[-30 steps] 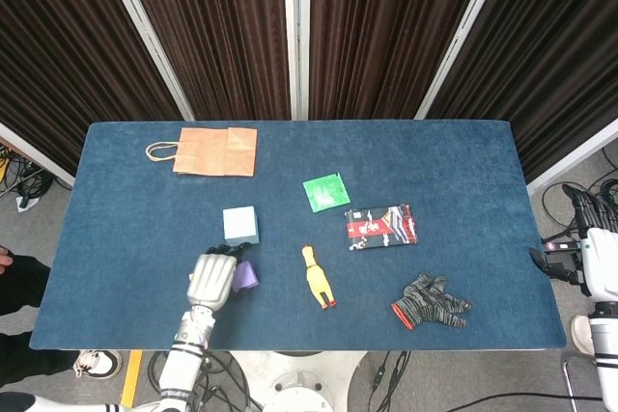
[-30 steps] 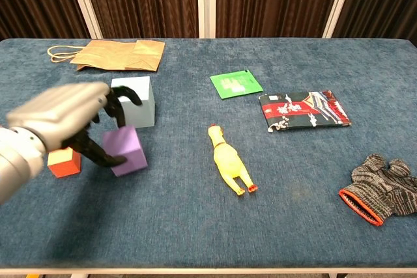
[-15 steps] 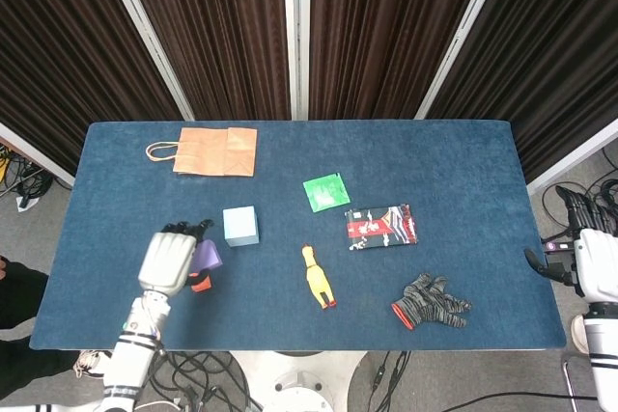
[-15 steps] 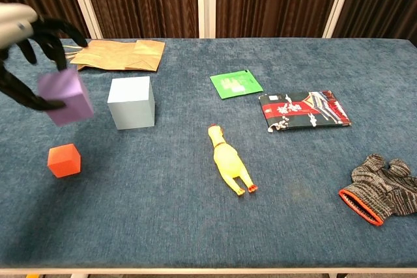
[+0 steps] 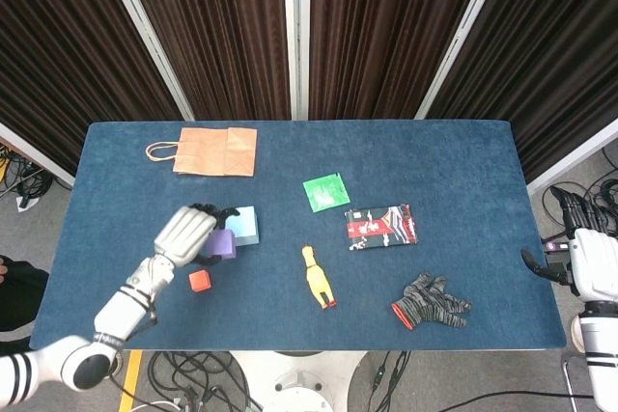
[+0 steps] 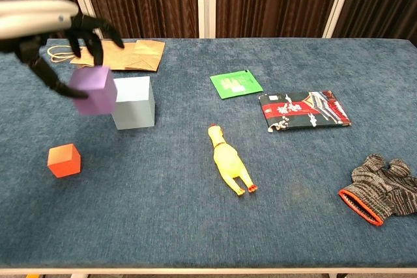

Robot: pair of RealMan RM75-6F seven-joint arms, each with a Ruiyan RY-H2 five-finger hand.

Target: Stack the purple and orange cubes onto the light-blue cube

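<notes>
My left hand [image 5: 186, 231] [image 6: 49, 27] holds the purple cube [image 5: 221, 244] [image 6: 94, 89] in the air, just left of the light-blue cube [image 5: 243, 224] [image 6: 133, 102] and overlapping its left edge in both views. The light-blue cube stands on the table. The orange cube [image 5: 200, 281] [image 6: 64, 160] lies on the cloth nearer the front edge, below the held cube. My right hand [image 5: 585, 250] hangs off the table's right side with nothing in it, its fingers too small to read; the chest view does not show it.
A brown paper bag [image 5: 214, 151] lies at the back left. A green packet [image 5: 325, 191], a dark printed pouch [image 5: 380, 226], a yellow rubber chicken [image 5: 317, 277] and a grey glove [image 5: 431, 302] are spread across the blue table [image 5: 463, 171] to the right.
My left hand lifted the purple cube off the table, swung it out to the left and now carries it right toward the light-blue cube. The orange cube is uncovered.
</notes>
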